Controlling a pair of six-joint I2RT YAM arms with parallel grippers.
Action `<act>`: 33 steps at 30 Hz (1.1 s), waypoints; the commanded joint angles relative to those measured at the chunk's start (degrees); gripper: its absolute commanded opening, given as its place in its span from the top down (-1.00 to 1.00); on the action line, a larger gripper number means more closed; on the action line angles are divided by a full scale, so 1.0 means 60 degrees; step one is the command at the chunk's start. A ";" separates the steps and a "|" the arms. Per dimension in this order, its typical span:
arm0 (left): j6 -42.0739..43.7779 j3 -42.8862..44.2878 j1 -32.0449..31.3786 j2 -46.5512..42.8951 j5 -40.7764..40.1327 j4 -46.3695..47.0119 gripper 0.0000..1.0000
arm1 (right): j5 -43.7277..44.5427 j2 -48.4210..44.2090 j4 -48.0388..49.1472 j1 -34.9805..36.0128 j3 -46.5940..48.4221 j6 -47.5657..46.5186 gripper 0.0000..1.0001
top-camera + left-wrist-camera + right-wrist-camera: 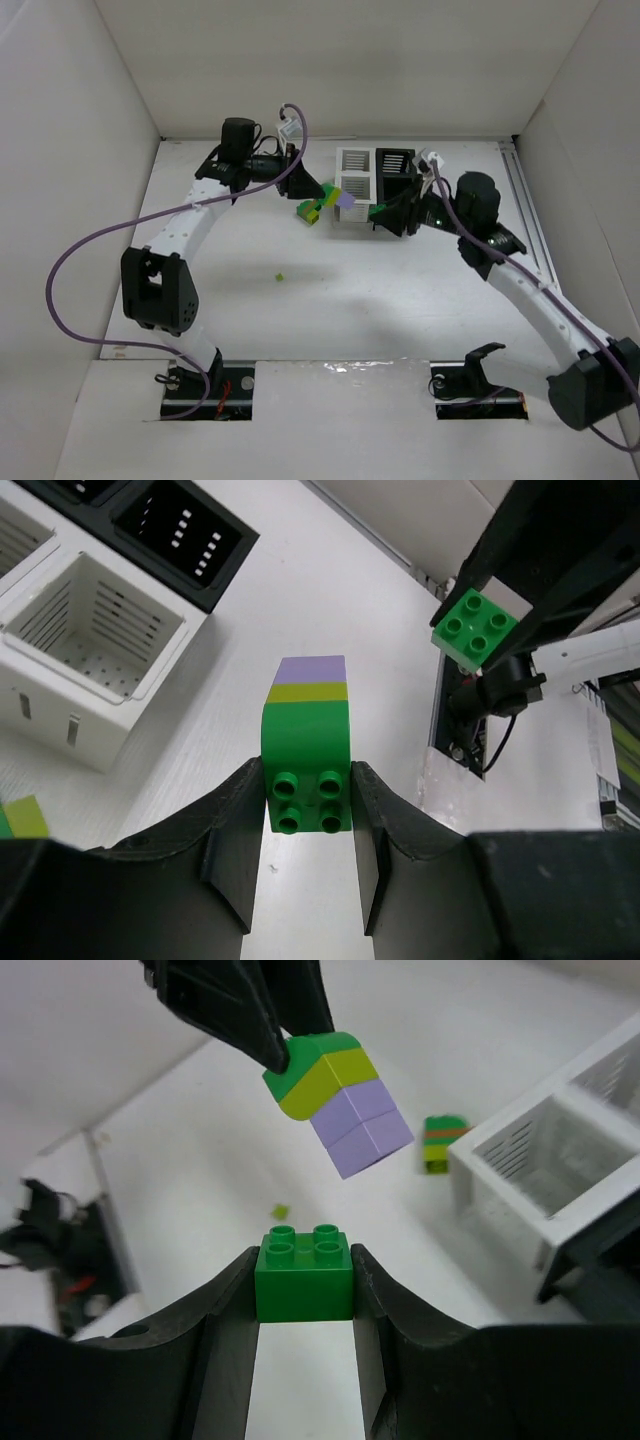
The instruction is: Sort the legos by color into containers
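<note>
Sorting appears barely begun — left end effector (308,785) pinches a three-colour stack (306,725) aloft, right end effector (303,1270) pinches a green brick (303,1285) near the containers (70,720); none seen binned, and a second stack (441,1145) lies on the tabletop (400,300)

The white-and-black left arm (190,228) and right arm (530,300) are bending inward toward each other, the left black two-finger gripper (308,785) pinching a green, yellow-green and lavender plastic brick stack (306,725), the right black two-finger gripper (304,1265) clamping a single green plastic brick (303,1285).
</note>
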 commanded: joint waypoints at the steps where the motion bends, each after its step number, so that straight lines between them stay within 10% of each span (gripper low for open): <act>1: 0.0111 -0.0351 0.0145 -0.0862 -0.0286 0.0612 1.00 | -0.2999 0.1386 -0.0368 -0.0888 0.0896 0.2985 1.00; 6: 0.0008 -0.0688 0.0350 -0.1038 -0.0477 0.0789 1.00 | -0.3779 0.2520 0.0026 -0.1577 0.1892 0.4619 1.00; 18: -0.0080 -0.1172 0.0350 -0.1405 -0.1474 0.1155 1.00 | 0.5930 0.4174 -0.1438 -0.1022 0.5292 0.2584 1.00; 33: 0.0008 -0.0806 0.0701 -0.0965 -0.1649 0.1331 1.00 | 0.6431 0.6869 -0.2169 -0.1417 0.7166 0.2495 1.00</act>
